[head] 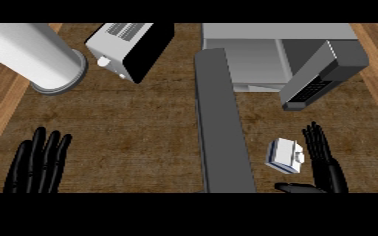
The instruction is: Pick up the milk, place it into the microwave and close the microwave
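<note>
Lower right of the frame: our right hand (325, 162), fingers straight and thumb spread, holding nothing, just beside the milk (285, 155), a small white carton lying on the counter (140, 125). We judge it light, stiff-walled and somewhat slick; best taken across its flat sides. Lower left: our left hand (37, 162), open, resting. Centre: the microwave door (220, 130), swung open. Upper right: the microwave (266, 55), cavity bare. Upper left: a toaster (129, 47) and a white cylinder (40, 55).
</note>
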`<state>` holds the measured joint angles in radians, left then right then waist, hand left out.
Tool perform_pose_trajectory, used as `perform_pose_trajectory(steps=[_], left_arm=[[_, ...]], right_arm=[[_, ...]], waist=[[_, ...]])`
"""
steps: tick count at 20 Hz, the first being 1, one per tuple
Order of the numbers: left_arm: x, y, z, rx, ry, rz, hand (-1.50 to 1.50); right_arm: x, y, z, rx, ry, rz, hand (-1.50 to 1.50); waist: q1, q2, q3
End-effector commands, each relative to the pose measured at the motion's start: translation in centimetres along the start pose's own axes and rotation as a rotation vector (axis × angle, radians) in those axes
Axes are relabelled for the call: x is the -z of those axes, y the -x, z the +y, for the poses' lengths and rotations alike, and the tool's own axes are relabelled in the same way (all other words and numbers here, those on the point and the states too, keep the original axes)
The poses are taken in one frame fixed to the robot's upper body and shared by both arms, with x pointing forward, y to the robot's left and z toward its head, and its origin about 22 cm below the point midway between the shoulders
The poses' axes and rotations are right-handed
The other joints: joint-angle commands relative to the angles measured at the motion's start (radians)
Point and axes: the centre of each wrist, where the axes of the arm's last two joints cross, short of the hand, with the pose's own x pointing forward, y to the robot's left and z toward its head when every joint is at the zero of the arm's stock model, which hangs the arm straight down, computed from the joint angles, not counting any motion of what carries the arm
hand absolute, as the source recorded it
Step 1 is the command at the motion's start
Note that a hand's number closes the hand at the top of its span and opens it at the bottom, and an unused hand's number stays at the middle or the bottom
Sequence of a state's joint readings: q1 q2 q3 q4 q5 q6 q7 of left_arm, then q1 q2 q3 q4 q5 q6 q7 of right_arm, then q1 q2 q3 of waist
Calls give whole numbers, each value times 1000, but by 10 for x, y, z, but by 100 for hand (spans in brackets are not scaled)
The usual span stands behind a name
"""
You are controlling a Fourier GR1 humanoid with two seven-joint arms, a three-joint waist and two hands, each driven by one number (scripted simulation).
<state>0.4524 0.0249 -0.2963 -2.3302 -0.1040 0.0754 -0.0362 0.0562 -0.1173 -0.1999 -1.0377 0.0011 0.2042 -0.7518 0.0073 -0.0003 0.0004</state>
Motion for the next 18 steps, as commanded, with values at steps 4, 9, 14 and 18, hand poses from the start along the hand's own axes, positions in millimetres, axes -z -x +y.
perform_pose_trajectory(steps=[4, 9, 14, 18], left_arm=[[7, 10, 0, 7, 2, 7, -150], [7, -5, -3, -2, 9, 1, -150], [8, 8, -5, -12, 9, -17, -150], [3, 5, 3, -6, 1, -13, -150]], right_arm=[[3, 35, -2, 15, 21, -2, -150], [-6, 53, -15, -11, -2, 2, -150], [9, 53, 6, -51, -151, -30, 150], [6, 48, -14, -139, -138, -131, 150]], waist=[[0, 1, 0], [5, 4, 2], [9, 4, 2], [6, 3, 2]])
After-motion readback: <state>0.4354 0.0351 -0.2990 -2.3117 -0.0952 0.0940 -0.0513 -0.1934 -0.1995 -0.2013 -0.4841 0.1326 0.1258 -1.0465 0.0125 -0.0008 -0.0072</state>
